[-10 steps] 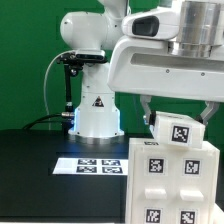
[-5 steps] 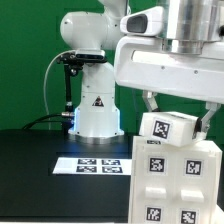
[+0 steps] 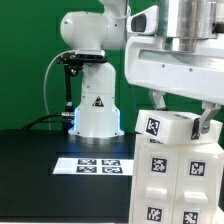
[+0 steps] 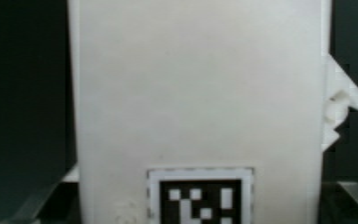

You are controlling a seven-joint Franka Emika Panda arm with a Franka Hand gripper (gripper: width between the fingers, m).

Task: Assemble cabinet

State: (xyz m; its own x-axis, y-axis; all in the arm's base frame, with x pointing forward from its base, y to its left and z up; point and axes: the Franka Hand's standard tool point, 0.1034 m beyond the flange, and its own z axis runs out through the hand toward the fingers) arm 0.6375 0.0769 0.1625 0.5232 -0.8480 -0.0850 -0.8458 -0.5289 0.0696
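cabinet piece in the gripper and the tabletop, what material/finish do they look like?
Cabinet piece: looks like matte white plastic, with uniform colour, rounded edges and no grain; painted board can't be ruled out. Its black-and-white tags look printed flat on the surface. Table: black, matte, with little reflection; whether it is a mat, laminate or cloth is not clear from here.
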